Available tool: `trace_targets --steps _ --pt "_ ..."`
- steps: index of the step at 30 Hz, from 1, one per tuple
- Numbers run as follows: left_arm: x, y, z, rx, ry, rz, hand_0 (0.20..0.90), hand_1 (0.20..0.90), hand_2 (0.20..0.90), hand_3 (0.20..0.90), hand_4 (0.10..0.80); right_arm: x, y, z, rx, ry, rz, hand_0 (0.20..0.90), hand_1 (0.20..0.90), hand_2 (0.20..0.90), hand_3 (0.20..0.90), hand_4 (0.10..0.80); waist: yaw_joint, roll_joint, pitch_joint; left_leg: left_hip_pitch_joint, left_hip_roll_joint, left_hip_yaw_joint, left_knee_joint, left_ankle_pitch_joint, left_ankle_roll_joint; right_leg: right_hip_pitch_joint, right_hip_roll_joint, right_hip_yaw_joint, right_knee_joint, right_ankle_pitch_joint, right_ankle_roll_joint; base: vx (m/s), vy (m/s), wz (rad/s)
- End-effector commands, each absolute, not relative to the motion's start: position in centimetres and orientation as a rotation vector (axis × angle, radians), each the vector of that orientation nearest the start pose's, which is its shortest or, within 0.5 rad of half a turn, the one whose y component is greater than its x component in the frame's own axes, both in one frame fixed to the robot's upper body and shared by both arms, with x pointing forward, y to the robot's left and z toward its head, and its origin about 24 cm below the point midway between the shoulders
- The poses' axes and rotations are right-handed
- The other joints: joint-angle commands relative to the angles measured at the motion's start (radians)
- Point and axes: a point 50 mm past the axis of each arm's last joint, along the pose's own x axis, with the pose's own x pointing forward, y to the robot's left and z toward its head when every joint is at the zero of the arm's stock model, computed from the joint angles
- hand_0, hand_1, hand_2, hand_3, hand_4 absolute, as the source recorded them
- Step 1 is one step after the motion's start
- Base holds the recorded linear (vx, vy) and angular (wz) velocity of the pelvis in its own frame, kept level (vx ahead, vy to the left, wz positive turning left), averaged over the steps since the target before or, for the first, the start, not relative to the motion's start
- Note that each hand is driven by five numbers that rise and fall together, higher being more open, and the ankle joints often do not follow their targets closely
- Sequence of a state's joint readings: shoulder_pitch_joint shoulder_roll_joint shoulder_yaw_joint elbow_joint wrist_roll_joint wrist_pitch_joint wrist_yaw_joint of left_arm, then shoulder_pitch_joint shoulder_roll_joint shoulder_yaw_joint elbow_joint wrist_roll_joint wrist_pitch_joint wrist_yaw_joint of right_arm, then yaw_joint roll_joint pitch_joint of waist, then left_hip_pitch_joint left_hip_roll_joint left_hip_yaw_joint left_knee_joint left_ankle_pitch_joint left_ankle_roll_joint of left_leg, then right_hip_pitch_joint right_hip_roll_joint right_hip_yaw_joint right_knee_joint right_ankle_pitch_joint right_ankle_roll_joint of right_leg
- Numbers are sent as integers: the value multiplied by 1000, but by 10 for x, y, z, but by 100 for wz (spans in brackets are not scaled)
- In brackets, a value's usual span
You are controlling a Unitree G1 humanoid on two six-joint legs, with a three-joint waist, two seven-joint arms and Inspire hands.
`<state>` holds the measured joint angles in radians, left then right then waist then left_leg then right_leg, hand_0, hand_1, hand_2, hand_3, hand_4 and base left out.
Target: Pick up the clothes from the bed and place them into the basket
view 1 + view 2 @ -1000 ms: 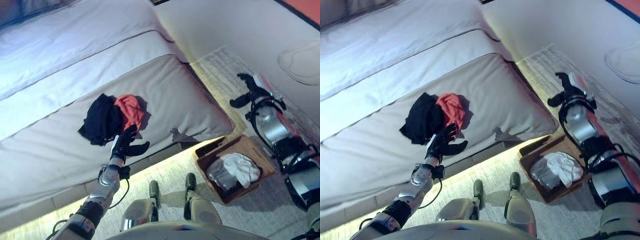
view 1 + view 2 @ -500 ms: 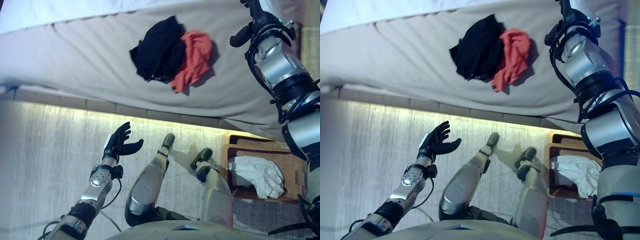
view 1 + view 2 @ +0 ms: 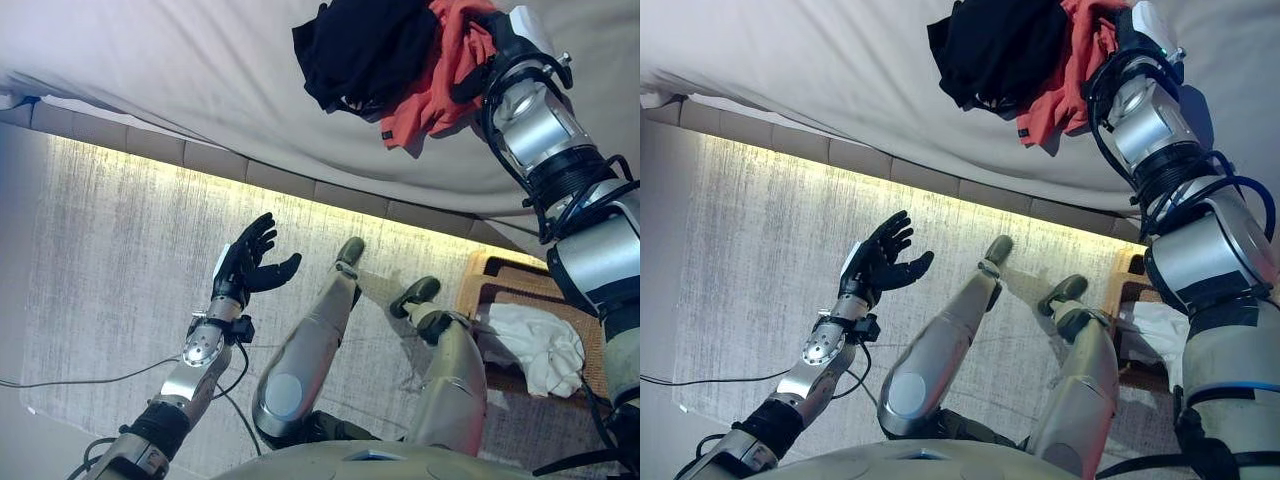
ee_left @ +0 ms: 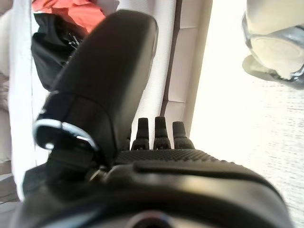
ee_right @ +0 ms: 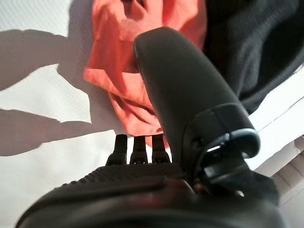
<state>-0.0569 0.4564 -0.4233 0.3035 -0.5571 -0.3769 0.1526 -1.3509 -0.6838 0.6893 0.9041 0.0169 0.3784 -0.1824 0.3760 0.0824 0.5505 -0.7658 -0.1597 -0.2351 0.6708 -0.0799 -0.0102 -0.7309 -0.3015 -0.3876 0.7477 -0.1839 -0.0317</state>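
Note:
A black garment [image 3: 360, 48] and a red garment [image 3: 432, 80] lie bunched together on the white bed [image 3: 180, 70], near its edge. My right hand [image 3: 494, 36] is at the red garment's right side. In the right wrist view its fingers [image 5: 135, 146] are straight and open, pointing at the red garment [image 5: 128, 57], with the black garment [image 5: 251, 52] beside it. My left hand [image 3: 250, 268] hangs open above the carpet, holding nothing. The left wrist view shows the bed's edge and both garments [image 4: 57, 42] beyond its fingers [image 4: 159, 130].
A brown wicker basket [image 3: 478, 292] stands on the floor at the lower right, holding a white cloth [image 3: 530, 348]. A lit strip runs along the bed base [image 3: 250, 175]. Pale carpet [image 3: 110, 260] covers the floor to the left.
The camera has swung, so the whole picture shifted toward the floor. My right hand has closed in on the red garment. My left hand stays open.

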Motion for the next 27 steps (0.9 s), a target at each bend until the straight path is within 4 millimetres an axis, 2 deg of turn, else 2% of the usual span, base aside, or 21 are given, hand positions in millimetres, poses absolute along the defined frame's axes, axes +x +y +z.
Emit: trace_targets --steps 1,3,4,5,6,16,27 --pt "239 197 30 -103 -104 -14 900 900 900 900 800 408 -218 331 -1116 -147 -412 900 900 900 900 800 18 8 -30 -59 -12 87 123 -86 70 12 93 28 117 -56 -14 0 0 0" --pt "239 198 33 -109 -122 -11 900 900 900 900 800 408 -223 327 -1131 -105 -413 900 900 900 900 800 19 11 -30 -79 -10 92 139 -92 71 -7 93 29 131 -60 -15 -3 -4 3" --pt "239 198 34 -110 -127 -12 900 900 900 900 800 409 -224 327 -1132 -101 -413 773 773 773 752 652 19 12 -30 -84 -9 93 142 -92 71 -12 93 30 134 -61 -15 -17 -19 7" --pt "238 198 36 -110 -138 -15 900 900 900 900 800 409 -226 328 -1129 -105 -419 429 429 429 351 251 21 16 -30 -90 -8 94 144 -92 73 -22 93 30 140 -59 -14 -20 -20 6" --pt "238 198 37 -110 -143 -15 900 900 900 900 800 409 -226 329 -1125 -108 -420 300 300 300 200 100 22 17 -30 -93 -8 93 145 -91 73 -26 93 31 142 -59 -14 -25 -22 3" --pt "235 203 36 -96 -144 1 900 900 900 900 800 406 -225 347 -1098 -195 -445 300 300 300 200 100 14 9 -30 -67 1 101 162 -110 66 -2 104 38 140 -63 -18 -17 -4 -3" --pt "235 207 34 -70 -142 -3 900 900 900 900 800 399 -237 357 -1141 -251 -556 300 300 300 200 100 -17 -7 -30 62 10 118 147 -127 59 117 108 54 105 -62 -21 11 0 -8"
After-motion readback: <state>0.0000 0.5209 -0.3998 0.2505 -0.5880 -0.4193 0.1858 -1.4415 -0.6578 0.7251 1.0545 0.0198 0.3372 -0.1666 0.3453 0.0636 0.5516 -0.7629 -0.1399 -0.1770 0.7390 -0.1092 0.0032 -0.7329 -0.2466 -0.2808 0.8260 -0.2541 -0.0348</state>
